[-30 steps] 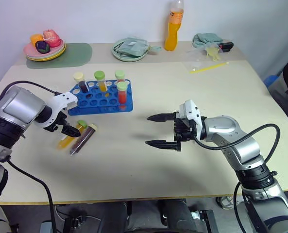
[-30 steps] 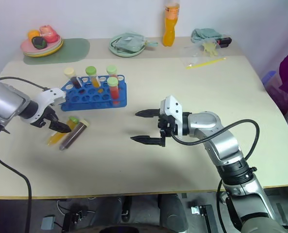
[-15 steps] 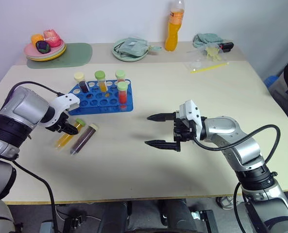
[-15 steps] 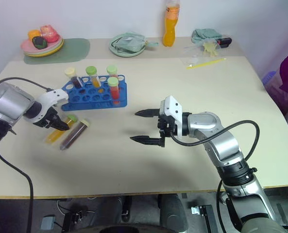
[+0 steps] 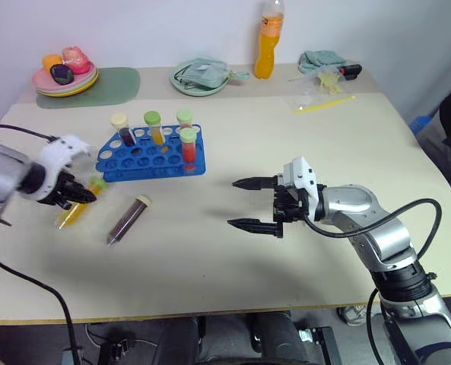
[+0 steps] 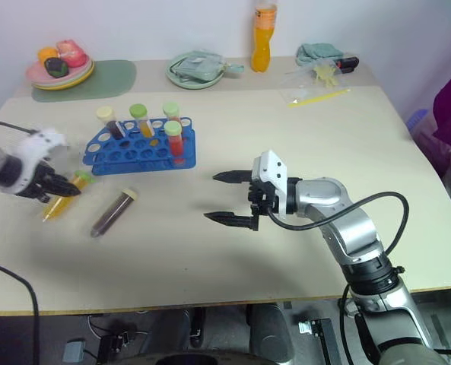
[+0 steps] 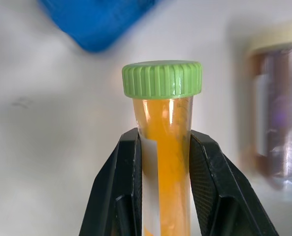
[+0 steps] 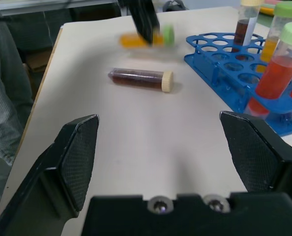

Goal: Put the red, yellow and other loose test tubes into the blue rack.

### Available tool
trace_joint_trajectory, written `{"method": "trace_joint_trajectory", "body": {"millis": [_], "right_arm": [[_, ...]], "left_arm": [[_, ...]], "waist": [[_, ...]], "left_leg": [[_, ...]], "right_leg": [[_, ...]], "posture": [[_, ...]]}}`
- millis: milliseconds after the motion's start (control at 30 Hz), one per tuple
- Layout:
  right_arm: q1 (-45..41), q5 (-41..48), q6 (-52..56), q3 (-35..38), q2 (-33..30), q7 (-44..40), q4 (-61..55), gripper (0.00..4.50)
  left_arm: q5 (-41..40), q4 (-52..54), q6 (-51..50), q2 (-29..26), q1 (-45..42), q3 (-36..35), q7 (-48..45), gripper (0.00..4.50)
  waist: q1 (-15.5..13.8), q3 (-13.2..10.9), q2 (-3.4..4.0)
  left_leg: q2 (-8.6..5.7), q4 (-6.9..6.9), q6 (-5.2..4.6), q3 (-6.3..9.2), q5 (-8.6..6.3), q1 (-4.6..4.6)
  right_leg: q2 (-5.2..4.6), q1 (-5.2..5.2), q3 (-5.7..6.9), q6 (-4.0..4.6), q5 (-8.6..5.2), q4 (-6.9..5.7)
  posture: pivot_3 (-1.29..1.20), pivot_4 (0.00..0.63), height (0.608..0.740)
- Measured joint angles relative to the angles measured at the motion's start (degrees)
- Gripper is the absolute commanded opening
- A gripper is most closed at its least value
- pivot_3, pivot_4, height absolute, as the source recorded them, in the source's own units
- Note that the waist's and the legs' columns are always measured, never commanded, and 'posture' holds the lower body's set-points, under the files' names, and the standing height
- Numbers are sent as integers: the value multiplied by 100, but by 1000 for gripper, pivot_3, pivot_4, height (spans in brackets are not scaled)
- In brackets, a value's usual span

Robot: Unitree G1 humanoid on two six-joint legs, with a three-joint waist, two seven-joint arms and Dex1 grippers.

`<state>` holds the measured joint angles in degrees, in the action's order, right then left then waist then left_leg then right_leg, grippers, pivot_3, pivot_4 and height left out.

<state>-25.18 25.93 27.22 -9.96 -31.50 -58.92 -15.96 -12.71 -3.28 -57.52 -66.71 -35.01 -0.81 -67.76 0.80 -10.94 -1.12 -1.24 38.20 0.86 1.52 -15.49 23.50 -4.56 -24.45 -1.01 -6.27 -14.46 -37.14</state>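
Gripping the orange test tube just below its green cap, my left gripper is pinching it between both black fingers, jaws shut tight on the glass. I am holding it off the table, in front of the blue rack and to its left. My right gripper is hovering at mid-table with its jaws spread wide, holding nothing and touching nothing.

A second ago my left fingers were open over the two loose tubes lying side by side; now they are clamped and the orange one is coming up and away, leaving the dark tube alone on the table, cream cap toward the rack. My right gripper is staying where it was.

Four capped tubes are standing in the rack. My left gripper and its tube are blurring in the head views, and the tube's lower end is running out of the left wrist view.
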Motion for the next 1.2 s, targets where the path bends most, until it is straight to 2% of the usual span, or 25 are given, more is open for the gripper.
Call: {"method": "trace_joint_trajectory", "body": {"millis": [33,100,167,200,267,367,433,467,600,767,1200], "right_arm": [[-6,9,7,9,18,42,-2,4346],[-15,18,11,30,108,141,-9,4346],[-34,20,16,42,238,270,8,4346],[-77,21,28,60,342,359,58,4346],[-195,20,39,88,564,537,179,4346],[-369,9,37,94,776,709,340,4346],[-415,3,37,89,799,751,404,4346],[-417,3,37,91,798,765,406,4346],[-417,0,46,116,783,808,414,4346],[-385,-9,92,122,726,849,391,4346],[-247,1,125,154,618,1006,274,4346]], "left_arm": [[-152,453,278,311,306,-757,206,754],[-382,1303,704,993,679,-1800,705,754],[-501,1938,843,1616,744,-2251,1319,754],[-519,2251,886,2098,702,-2397,1819,754],[-132,2612,1257,3018,707,-2180,2958,754],[754,2508,2444,4570,941,-1299,4631,754],[1047,2199,3191,5274,1107,-932,5321,754],[1181,2012,3542,5455,1196,-827,5575,754],[1391,1039,4757,5847,1327,-675,6178,754],[1554,232,5677,5845,1187,-670,6542,754],[1321,-154,6075,5910,1119,-534,6301,754]], "waist": [[-35,0,-1],[-78,5,-8],[-115,5,-9],[-136,6,-8],[-159,9,-10],[-165,16,-21],[-153,16,-23],[-136,16,-22],[-105,16,-21],[-141,16,-21],[-149,16,-21]], "left_leg": [[-1,5,-1,3,-1,1],[-2,10,0,4,-1,-1],[-4,13,1,4,0,-3],[-7,14,1,3,0,-6],[-12,15,3,4,1,-11],[-20,15,2,4,0,-6],[-21,15,-1,2,-1,2],[-20,11,-1,-2,-1,1],[-12,3,2,-3,1,-1],[-17,5,2,-3,0,-1],[-19,6,1,-2,0,-2]], "right_leg": [[-6,5,5,0,0,0],[-10,13,5,1,3,3],[-7,13,5,1,4,-5],[-8,14,4,0,4,-9],[-8,21,3,-1,5,-13],[-11,20,2,-8,11,-5],[-12,10,0,-8,11,-2],[-11,4,-4,-8,11,-3],[0,-3,-4,-7,10,-7],[-6,1,-3,-7,11,-5],[-6,4,-1,-7,11,-5]], "posture": [[0,150,729],[0,150,729],[0,150,729],[0,150,729],[0,150,729],[0,150,729],[0,150,729],[0,150,729],[0,150,729],[0,150,729],[0,150,729]]}}
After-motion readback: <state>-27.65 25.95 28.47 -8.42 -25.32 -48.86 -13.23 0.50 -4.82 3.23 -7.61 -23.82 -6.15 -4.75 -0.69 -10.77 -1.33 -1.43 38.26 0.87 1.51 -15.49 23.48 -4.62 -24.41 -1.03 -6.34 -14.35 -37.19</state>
